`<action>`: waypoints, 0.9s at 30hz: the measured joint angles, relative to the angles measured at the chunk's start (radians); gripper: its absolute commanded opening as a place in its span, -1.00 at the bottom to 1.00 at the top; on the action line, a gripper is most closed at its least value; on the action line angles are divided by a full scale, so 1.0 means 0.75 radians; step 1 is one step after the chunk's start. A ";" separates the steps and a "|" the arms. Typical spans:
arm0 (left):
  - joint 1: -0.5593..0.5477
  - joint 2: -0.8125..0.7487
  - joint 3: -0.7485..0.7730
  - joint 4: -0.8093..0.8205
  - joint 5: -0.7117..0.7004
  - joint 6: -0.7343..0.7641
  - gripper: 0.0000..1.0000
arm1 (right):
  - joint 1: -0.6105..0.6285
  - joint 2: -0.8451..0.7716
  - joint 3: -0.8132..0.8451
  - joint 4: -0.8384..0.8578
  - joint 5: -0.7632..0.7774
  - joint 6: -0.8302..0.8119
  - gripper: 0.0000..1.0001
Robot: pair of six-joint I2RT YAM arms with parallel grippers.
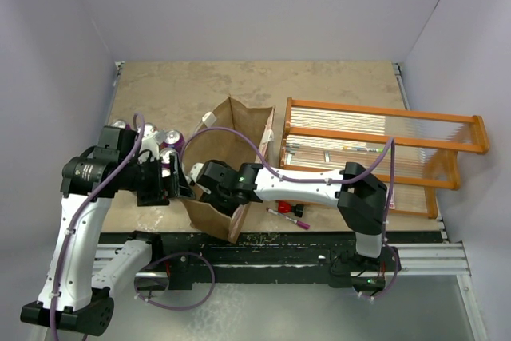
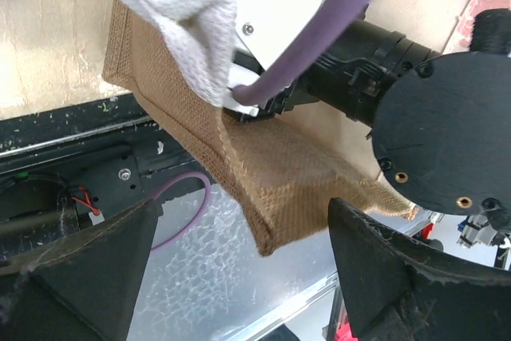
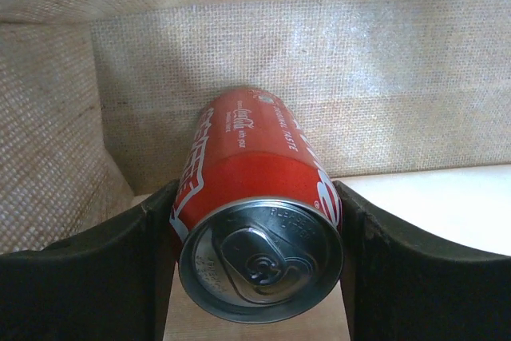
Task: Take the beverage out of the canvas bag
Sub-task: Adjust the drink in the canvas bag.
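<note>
The red can (image 3: 251, 157) stands upright deep inside the canvas bag (image 3: 239, 45). It is rigid and slick, and likely heavy if full, so hold it mid-body. The right gripper (image 3: 257, 213) pinches its 2 sides. Outside the bag, the left gripper (image 2: 243, 229) hangs spread.

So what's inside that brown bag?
A red can stands upright inside the canvas bag, between the fingers of the right end effector. Whatever sits behind the can is hidden.

Coarse woven canvas bag (image 3: 319, 61), glossy red can (image 3: 255, 169) — bare metal top
</note>
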 measured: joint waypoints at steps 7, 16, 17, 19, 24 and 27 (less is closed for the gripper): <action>0.000 0.018 0.052 0.019 -0.014 0.000 0.94 | -0.001 -0.009 0.001 0.000 0.078 0.020 -0.98; 0.000 0.028 0.175 0.035 -0.061 0.000 0.98 | -0.078 -0.107 0.041 0.027 0.157 0.101 -1.00; 0.000 0.026 0.200 0.036 -0.072 0.000 0.98 | -0.096 -0.128 0.045 0.038 0.155 0.113 -1.00; 0.000 0.017 0.242 0.045 -0.096 0.000 0.98 | -0.129 -0.173 0.051 0.059 0.152 0.136 -1.00; 0.000 0.001 0.317 0.058 -0.143 -0.001 0.98 | -0.211 -0.267 0.086 0.069 0.118 0.191 -1.00; 0.000 0.003 0.345 0.079 -0.160 -0.001 0.98 | -0.241 -0.294 0.120 0.065 0.111 0.209 -1.00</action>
